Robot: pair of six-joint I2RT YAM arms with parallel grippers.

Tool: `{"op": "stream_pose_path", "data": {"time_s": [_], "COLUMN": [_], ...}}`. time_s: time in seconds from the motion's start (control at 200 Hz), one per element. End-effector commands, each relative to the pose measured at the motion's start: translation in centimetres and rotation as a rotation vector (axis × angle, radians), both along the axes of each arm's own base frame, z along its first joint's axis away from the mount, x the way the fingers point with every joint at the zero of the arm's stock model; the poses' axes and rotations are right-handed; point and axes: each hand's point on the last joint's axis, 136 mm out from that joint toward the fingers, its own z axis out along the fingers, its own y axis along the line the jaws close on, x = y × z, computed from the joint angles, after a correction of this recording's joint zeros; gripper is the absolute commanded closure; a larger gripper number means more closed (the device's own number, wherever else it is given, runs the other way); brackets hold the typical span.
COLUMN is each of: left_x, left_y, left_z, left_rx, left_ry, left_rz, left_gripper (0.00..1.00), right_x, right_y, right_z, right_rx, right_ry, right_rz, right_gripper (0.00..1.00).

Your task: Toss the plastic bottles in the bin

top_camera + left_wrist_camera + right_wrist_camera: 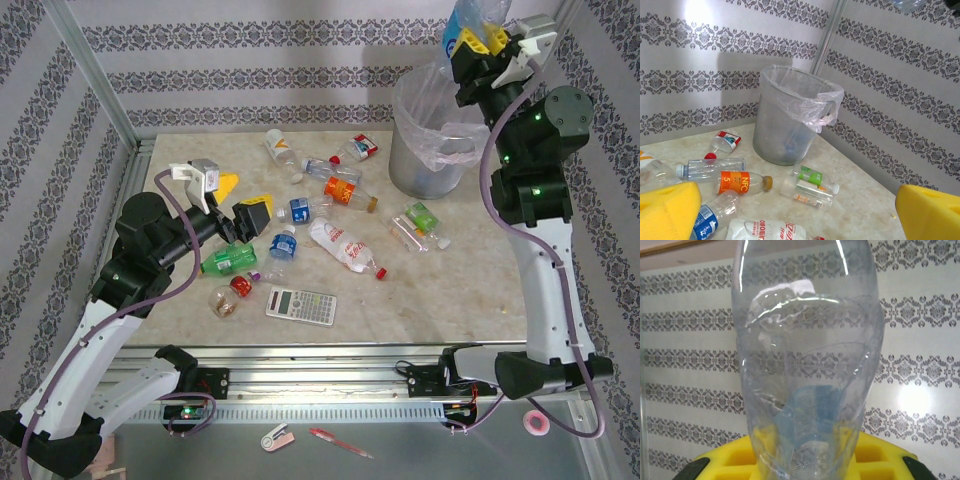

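Clear bottle (478, 16) is gripped by the right end effector (480, 45), high near the bin (410, 165) at one o'clock, presumably for dropping; left end effector (243, 198) is held released.

Marbled tabletop (460, 295) carried scattered plastic bottles (345, 247) across its centre, a grey calculator (301, 305) near the front edge, and the bag-lined bin (412, 165) at the far right corner.

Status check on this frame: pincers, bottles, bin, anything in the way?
Right pincer shut on clear bottle, high beside bin. Left pincer open over table. Many bottles loose; calculator among them.
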Motion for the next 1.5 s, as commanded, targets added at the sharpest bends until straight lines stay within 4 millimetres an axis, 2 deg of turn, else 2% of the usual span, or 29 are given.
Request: {"op": "stream_pose_path", "data": {"time_s": [0.0, 0.1, 0.155, 0.215, 0.26, 0.335, 0.37, 0.405, 0.5, 0.664, 0.759, 0.839, 1.024, 1.229, 1.334, 1.494], "left_x": [-0.5, -0.5, -0.5, -0.6, -0.6, -0.6, -0.7, -0.6, -0.6, -0.4, -0.4, -0.4, -0.7, -0.9, -0.9, -1.2], "left_y": [-0.3, -0.1, -0.1, 0.1, 0.2, 0.2, 0.3, 0.3, 0.4, 0.2, 0.1, 0.1, 0.1, 0.1, 0.1, 0.2], "left_z": [1.4, 1.4, 1.4, 1.4, 1.5, 1.5, 1.6, 1.5, 1.5, 1.4, 1.5, 1.4, 1.4, 1.5, 1.5, 1.6], "left_rx": [-0.022, -0.024, -0.024, -0.024, -0.023, -0.018, -0.017, -0.014, -0.01, -0.018, -0.021, -0.019, -0.017, -0.023, -0.025, -0.03], "left_ry": [-0.044, -0.041, -0.04, -0.039, -0.039, -0.037, -0.039, -0.038, -0.028, -0.028, -0.03, -0.028, -0.031, -0.033, -0.035, -0.038], "left_rz": [-0.015, -0.009, -0.005, 0.001, 0.007, 0.009, 0.013, 0.016, 0.018, 0.015, 0.007, 0.006, 0.001, -0.005, -0.006, -0.008], "left_gripper": [0.0, 0.0, 0.0, 0.0, 0.0, 0.0, 0.0, 0.0, 0.0, 0.0, 0.0, 0.0, 0.0, 0.0, 0.0, 0.0], "right_x": [1.9, 6.5, 9.5, 13.1, 14.9, 17.0, 17.5, 17.6, 17.0, 14.2, 12.4, 11.0, 7.4, 3.3, 1.8, 0.0], "right_y": [-1.2, -2.8, -3.6, -4.9, -5.9, -6.5, -7.1, -7.1, -6.9, -5.2, -3.4, -1.9, 2.7, 7.9, 9.5, 10.8], "right_z": [-0.1, -3.9, -7.1, -12.0, -14.7, -19.4, -21.0, -21.7, -21.2, -17.9, -17.6, -18.0, -20.6, -25.1, -27.9, -31.5], "right_rx": [0.032, 0.043, 0.042, 0.043, 0.062, 0.042, 0.039, 0.023, 0.007, -0.002, 0.006, 0.007, -0.006, -0.076, -0.102, -0.121], "right_ry": [0.004, 0.134, 0.233, 0.395, 0.5, 0.651, 0.71, 0.742, 0.73, 0.669, 0.694, 0.73, 0.844, 0.946, 1.01, 1.104], "right_rz": [-0.018, -0.051, -0.063, -0.098, -0.125, -0.131, -0.163, -0.159, -0.16, -0.1, -0.025, 0.029, 0.198, 0.366, 0.42, 0.478], "right_gripper": [0.79, 0.79, 0.75, 0.66, 0.6, 0.41, 0.37, 0.35, 0.26, 0.18, 0.17, 0.16, 0.13, 0.09, 0.09, 0.08]}}
